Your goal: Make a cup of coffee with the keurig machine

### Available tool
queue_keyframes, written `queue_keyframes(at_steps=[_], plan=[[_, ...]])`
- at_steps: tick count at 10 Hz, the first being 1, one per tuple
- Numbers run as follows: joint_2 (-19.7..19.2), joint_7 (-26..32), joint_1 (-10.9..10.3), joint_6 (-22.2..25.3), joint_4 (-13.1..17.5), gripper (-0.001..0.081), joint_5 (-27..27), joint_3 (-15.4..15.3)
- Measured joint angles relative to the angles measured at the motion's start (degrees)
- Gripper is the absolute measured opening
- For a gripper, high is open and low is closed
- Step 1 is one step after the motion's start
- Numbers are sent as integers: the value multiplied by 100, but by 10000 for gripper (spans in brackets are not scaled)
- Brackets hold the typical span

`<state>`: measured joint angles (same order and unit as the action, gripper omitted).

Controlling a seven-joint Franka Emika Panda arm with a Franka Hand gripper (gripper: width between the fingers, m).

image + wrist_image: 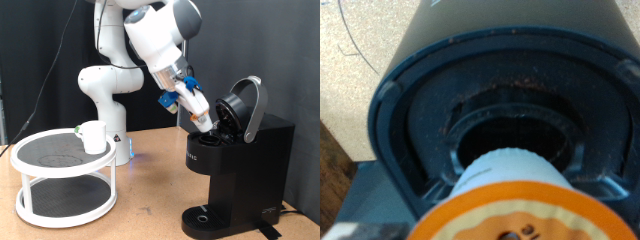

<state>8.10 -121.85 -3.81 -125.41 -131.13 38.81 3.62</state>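
Nearest the wrist camera, an orange-rimmed coffee pod [510, 205] with a white body fills the lower part of the wrist view, poised at the mouth of the dark round brewing chamber [510, 130], whose inner walls carry brown specks. Beyond it, past the casing of the keurig machine [245, 165], the wooden surface shows at the upper left of the view.

Exterior view: the machine, matte black with small white lettering on its front, stands on the wooden surface [150, 215] at the exterior view's right, its hinged lid [247, 105] tipped open and back. The white arm [150, 40] reaches down from the exterior view's top, and its end effector [205, 122] sits at the open top of the machine, just in front of the lid. A small pale object shows at the fingertips there; the end effector appears clenched on the coffee pod, though the fingers themselves are too small to make out clearly.

The cup [93, 137], plain white, stands upright on the upper tier of a white two-tier round rack [62, 175] at the exterior view's left, well apart from the machine. The round drip base [205, 217] beneath the machine's spout carries no cup.
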Motion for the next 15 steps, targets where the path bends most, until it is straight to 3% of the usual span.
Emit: queue_keyframes(at_steps=[10, 12, 13, 14, 15], plan=[[-247, 27, -2, -345, -145, 379, 199, -228], [-248, 27, -2, -347, -157, 624, 200, -234], [-248, 27, -2, -347, -159, 624, 207, -234], [-248, 44, -2, -347, -159, 712, 259, -234], [-241, 151, -2, -345, -159, 729, 395, -234]])
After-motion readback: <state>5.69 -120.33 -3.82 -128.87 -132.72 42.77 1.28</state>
